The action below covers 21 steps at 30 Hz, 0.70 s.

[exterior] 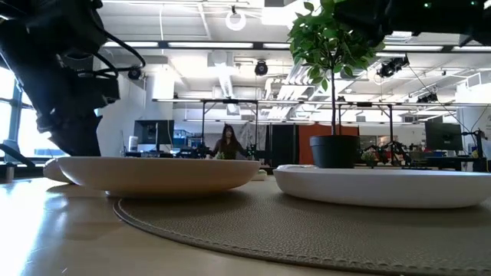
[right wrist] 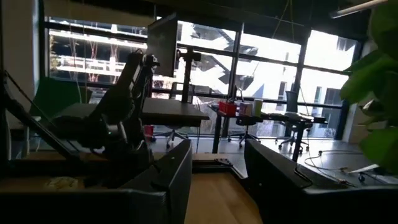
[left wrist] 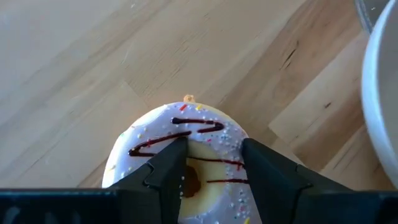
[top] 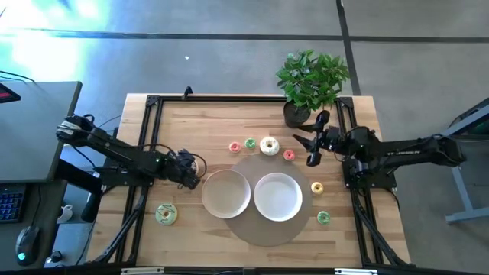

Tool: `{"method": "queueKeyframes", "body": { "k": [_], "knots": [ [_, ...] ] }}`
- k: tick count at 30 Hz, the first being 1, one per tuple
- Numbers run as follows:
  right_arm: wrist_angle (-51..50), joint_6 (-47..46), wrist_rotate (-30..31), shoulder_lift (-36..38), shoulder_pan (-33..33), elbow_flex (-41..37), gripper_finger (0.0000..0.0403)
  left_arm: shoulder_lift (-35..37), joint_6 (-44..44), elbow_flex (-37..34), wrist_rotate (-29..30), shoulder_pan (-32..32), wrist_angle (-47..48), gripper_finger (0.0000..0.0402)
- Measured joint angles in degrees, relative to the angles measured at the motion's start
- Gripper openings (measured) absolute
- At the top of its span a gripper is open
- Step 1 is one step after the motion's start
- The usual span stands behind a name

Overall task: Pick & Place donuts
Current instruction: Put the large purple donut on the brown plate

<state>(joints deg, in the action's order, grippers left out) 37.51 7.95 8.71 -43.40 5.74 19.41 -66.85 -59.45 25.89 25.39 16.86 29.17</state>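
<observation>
In the left wrist view a pale pink iced donut [left wrist: 180,134] with dark drizzle lies on the wood. My left gripper [left wrist: 214,163] is open right over it, one finger by the hole and the other at the outer rim. From above, this gripper [top: 189,169] sits just left of the left plate [top: 226,193] and hides the donut. My right gripper [top: 312,143] is open, held in the air by the plant. On the table lie the cream-white donut [top: 269,146], the green iced donut [top: 166,214] and several tiny donuts [top: 289,155]. My left gripper comes down on the pink donut from above, its fingers [left wrist: 171,165] on either side of one stretch of the ring [left wrist: 217,152]. Whether they touch it, I cannot tell. The donut lies flat on the table.
Two white plates [top: 278,196] sit on a round brown mat [top: 267,229] at the table's middle. A potted plant [top: 309,80] stands at the far right. Black frame rails [top: 145,153] run along the left and right edges. A person [exterior: 228,142] shows far off in the room.
</observation>
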Motion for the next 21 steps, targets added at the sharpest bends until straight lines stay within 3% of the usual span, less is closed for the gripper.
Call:
{"method": "queueKeyframes", "body": {
  "k": [4,10,16,21],
  "knots": [
    [0.1,0.1,6.0,-1.5,0.0,2.3,0.0145,-1.2,0.5,0.0,0.2,0.0,0.0,0.0136],
    [0.0,1.4,13.0,-3.6,0.0,4.2,0.0145,-0.3,1.9,1.6,-0.2,0.0,1.5,0.0017],
    [0.5,4.1,13.2,-5.2,0.0,5.5,0.0145,0.4,14.5,9.9,0.6,0.0,-2.3,0.0016],
    [1.5,4.1,13.3,-6.1,0.0,5.8,0.0145,-1.7,27.0,14.8,-4.6,0.0,-11.9,0.0007]
  ]
}}
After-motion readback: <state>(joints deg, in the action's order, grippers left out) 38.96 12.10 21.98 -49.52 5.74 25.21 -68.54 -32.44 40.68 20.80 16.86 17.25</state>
